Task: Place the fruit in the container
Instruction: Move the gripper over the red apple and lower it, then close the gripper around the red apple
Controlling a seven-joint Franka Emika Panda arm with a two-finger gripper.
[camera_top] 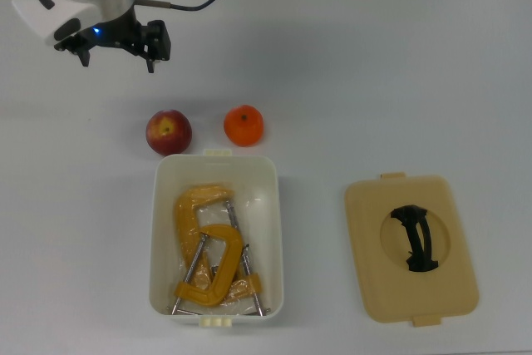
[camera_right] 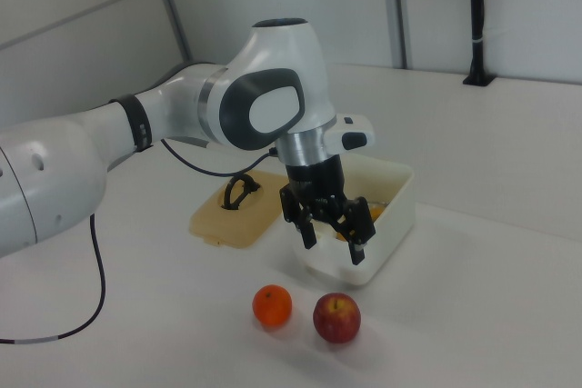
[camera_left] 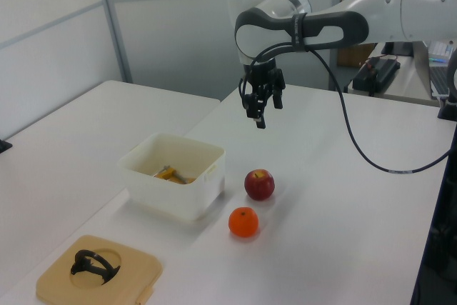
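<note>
Fruit sitting on the desk (camera_top: 399, 72) outside the container (camera_top: 277, 230).
In the top view, the container is lying nearest the bottom edge, holding yellow clamps (camera_top: 208, 247); the apple (camera_top: 169, 131) and orange (camera_top: 243, 125) are sitting just beyond its far short end; farther off, the gripper (camera_top: 116, 60) is hovering empty, fingers spread.

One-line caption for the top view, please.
Open gripper hovers above apple and orange beside the white tub holding yellow clamps.

Red apple (camera_top: 169, 131), orange (camera_top: 243, 125) beside white tub (camera_top: 163, 205), apparently not touching
</note>
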